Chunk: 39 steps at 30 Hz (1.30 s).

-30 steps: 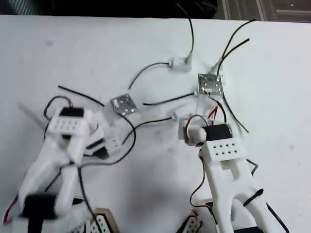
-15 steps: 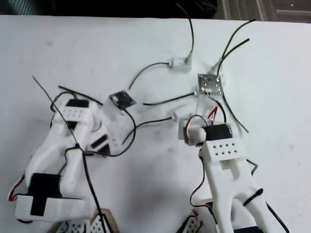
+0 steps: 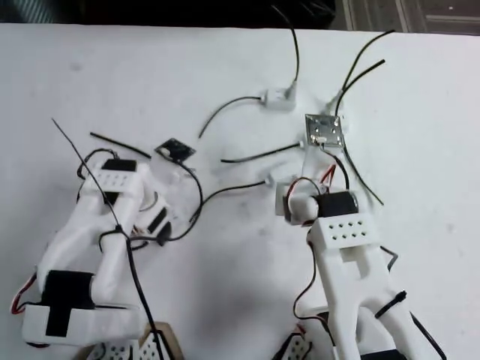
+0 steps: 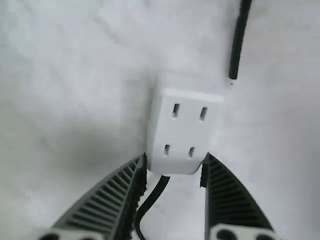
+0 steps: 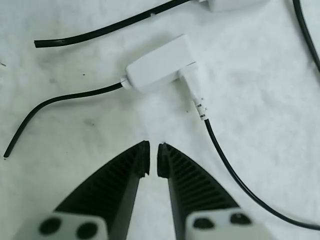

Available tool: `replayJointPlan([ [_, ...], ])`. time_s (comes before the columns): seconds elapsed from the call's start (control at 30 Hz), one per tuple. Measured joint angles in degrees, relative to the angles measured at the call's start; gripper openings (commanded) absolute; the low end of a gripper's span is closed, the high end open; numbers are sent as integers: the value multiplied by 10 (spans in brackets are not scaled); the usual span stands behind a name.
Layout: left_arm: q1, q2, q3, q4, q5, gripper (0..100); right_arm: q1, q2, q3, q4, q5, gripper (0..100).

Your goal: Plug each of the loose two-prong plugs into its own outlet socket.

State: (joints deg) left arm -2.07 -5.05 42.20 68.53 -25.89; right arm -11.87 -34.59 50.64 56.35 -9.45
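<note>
My left gripper [image 4: 173,162] is shut on a white outlet socket block [image 4: 182,130] with two pairs of slots; a black cord leaves the block between the fingers. In the high view this gripper [image 3: 160,219] sits low at the left. The cord runs from it up to a small dark square plate [image 3: 174,150]. My right gripper [image 5: 152,160] is shut and holds nothing, a short way from a white socket block with a plug already in it. The high view shows that block [image 3: 268,181] just ahead of the right arm [image 3: 341,225].
A silvery square plate [image 3: 325,129] with a cord attached lies beyond the right arm. Another white plug block [image 3: 277,97] with cords lies farther back. Loose black cord pieces [image 3: 120,144] cross the white table [image 3: 420,195]. Dark edge along the far side.
The left arm has stayed in about the same place. The square plate on its cord slid left and tipped over, turning from silvery to dark. The right arm has stayed still.
</note>
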Motion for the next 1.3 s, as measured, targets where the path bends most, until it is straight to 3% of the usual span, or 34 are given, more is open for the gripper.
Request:
replayJointPlan([
  [0.13,0,2,2,11,16,281,-1,0,0,0,0,36],
  [0.27,0,-22,3,25,16,287,0,0,0,0,0,37],
  [0.47,-7,-158,2,102,16,287,0,0,0,0,0,37],
  [0.6,-56,-251,4,127,3,287,-1,0,0,0,5,54],
  [0.7,-119,-293,27,128,-27,287,-22,0,-2,0,75,101],
  [0.83,-227,-308,77,79,-79,284,-65,0,-31,9,202,107],
  [1.0,-345,-309,158,-7,-124,283,-145,36,-119,58,299,109],
  [1.13,-387,-309,227,-74,-130,282,-197,142,-234,120,335,155],
  [1.3,-418,-318,246,-95,-130,282,-251,295,-375,160,366,226],
])
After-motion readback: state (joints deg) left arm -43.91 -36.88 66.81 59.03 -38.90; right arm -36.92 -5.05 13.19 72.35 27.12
